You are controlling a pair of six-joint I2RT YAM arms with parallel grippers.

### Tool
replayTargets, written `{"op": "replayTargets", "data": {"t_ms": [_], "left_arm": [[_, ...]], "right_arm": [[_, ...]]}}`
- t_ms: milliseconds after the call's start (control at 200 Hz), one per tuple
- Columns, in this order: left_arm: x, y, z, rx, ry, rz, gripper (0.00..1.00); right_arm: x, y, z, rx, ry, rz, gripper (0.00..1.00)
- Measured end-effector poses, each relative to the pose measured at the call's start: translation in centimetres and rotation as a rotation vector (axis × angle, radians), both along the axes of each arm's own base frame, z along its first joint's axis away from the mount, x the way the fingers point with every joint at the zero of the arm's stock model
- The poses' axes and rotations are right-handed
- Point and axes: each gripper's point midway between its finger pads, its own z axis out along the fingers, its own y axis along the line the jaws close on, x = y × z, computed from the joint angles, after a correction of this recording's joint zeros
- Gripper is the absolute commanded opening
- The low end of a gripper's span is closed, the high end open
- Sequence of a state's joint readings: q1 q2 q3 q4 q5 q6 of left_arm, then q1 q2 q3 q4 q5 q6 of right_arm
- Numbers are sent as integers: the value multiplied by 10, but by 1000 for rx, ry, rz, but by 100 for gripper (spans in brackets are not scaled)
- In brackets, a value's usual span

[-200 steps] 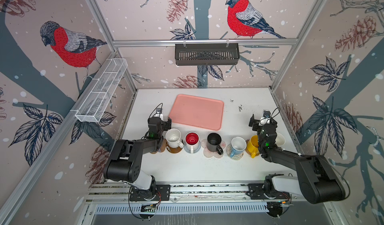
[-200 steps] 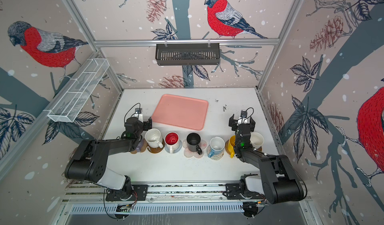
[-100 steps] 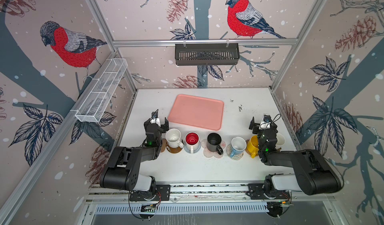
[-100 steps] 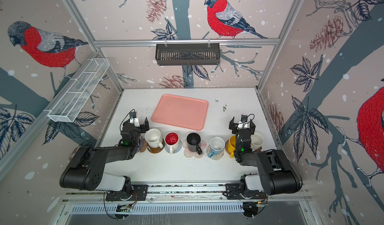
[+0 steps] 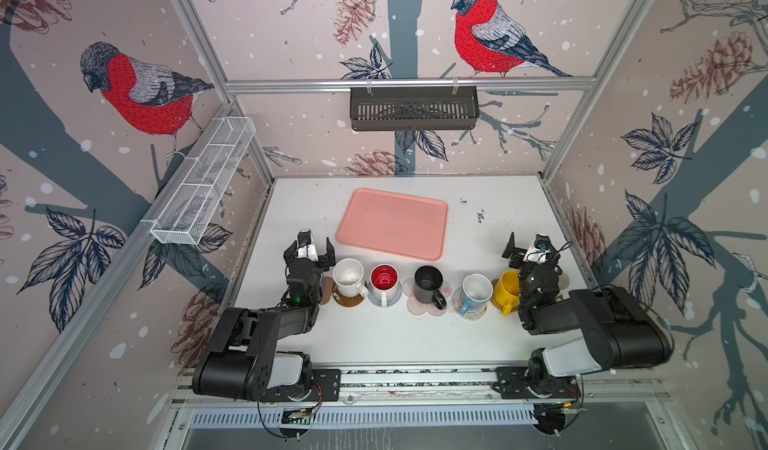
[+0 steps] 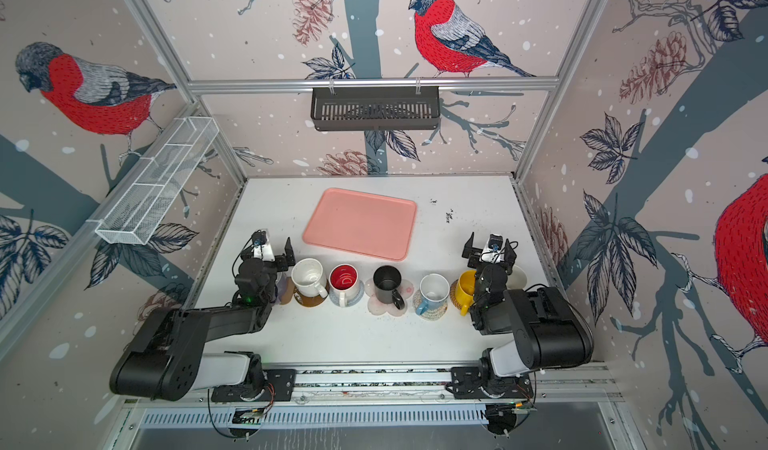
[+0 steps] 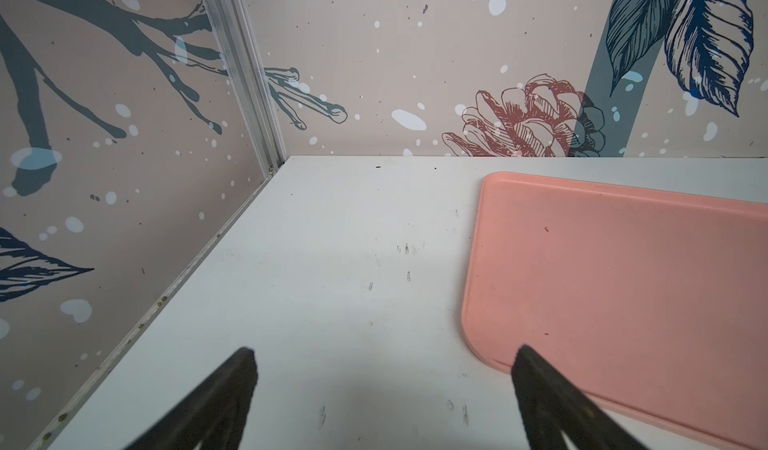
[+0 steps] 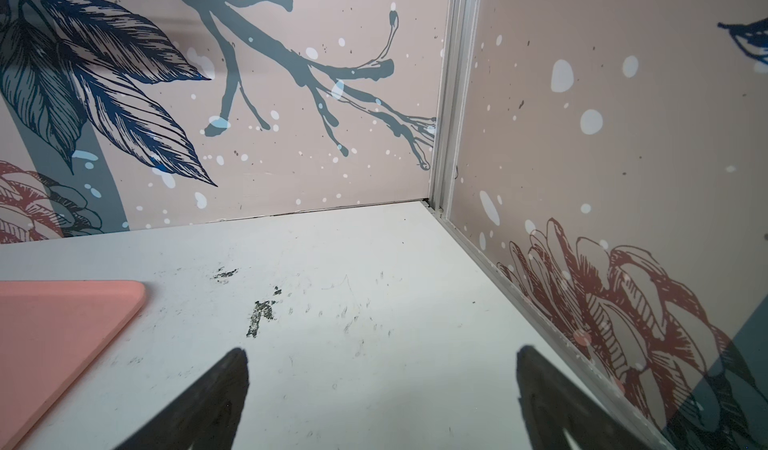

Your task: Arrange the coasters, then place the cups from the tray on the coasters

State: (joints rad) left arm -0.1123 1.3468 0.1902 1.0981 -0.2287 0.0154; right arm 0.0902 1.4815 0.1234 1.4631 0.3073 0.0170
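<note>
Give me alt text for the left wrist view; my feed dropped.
Two black fingers stand wide apart, holding nothing, over the white table. The salmon-pink tray lies just ahead, its visible part empty; patterned walls meet in a corner behind.

I see a black basket (image 5: 414, 108) hanging on the back rail (image 5: 291, 83). A white wire basket (image 5: 203, 184) hangs on the left. The walls (image 5: 291, 11) show red birds (image 5: 486, 36) and pine cones (image 5: 353, 11). The white table (image 5: 374, 335) has small dark marks (image 5: 481, 218).
</note>
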Motion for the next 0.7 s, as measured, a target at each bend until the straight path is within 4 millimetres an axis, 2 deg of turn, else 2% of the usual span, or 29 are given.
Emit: {"op": "replayTargets", "data": {"t_ms": [365, 700], "left_arm": [[7, -2, -7, 28, -47, -19, 96], [16, 5, -6, 23, -54, 4, 97]], "right_arm": [[17, 3, -9, 4, 64, 16, 100], [19, 4, -19, 24, 106, 28, 100]]}}
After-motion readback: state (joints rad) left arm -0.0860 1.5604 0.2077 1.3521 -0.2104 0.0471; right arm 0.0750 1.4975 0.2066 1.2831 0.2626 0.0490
